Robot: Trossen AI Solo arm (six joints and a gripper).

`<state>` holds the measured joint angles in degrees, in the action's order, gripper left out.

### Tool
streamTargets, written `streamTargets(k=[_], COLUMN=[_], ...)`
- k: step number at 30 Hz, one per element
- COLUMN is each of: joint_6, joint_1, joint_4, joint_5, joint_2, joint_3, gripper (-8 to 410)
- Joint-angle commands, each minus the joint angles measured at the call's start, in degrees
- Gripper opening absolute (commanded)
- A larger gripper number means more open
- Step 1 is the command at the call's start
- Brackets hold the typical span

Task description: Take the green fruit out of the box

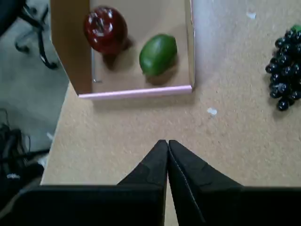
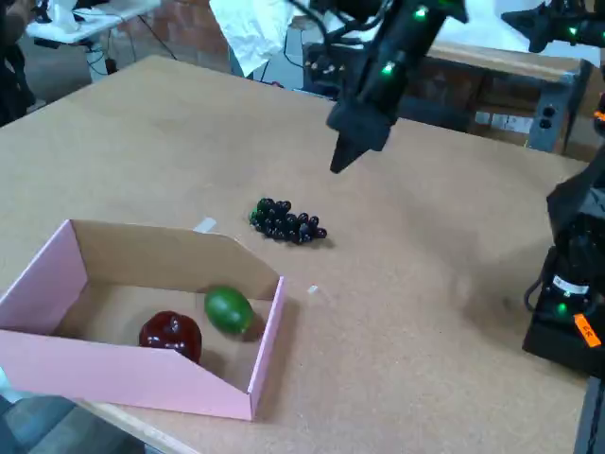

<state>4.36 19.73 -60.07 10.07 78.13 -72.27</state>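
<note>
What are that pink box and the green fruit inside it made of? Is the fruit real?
The box looks like cardboard: matte pink outside, plain brown inside, with thin folded walls. The green fruit has a smooth, glossy skin with a highlight; it could be plastic, but the pictures cannot settle whether it is real.

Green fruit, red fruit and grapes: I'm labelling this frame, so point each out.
green fruit (image 1: 158,54), wrist view, middle of its skin
red fruit (image 1: 106,30), wrist view, glossy top
grapes (image 2: 287,221), fixed view, centre of bunch
</note>
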Motion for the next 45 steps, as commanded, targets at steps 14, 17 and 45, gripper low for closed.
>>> streamTargets(k=[14, 17, 45], joint_6=[-10.21, -11.17, -25.88], joint_1=[3.26, 3.26, 3.52], joint_4=[-5.99, -6.19, -5.55], joint_5=[-4.20, -4.26, -5.86], joint_2=[11.69, 13.64, 26.67], joint_3=[-10.69, -11.89, -23.17], gripper=[0, 0, 0])
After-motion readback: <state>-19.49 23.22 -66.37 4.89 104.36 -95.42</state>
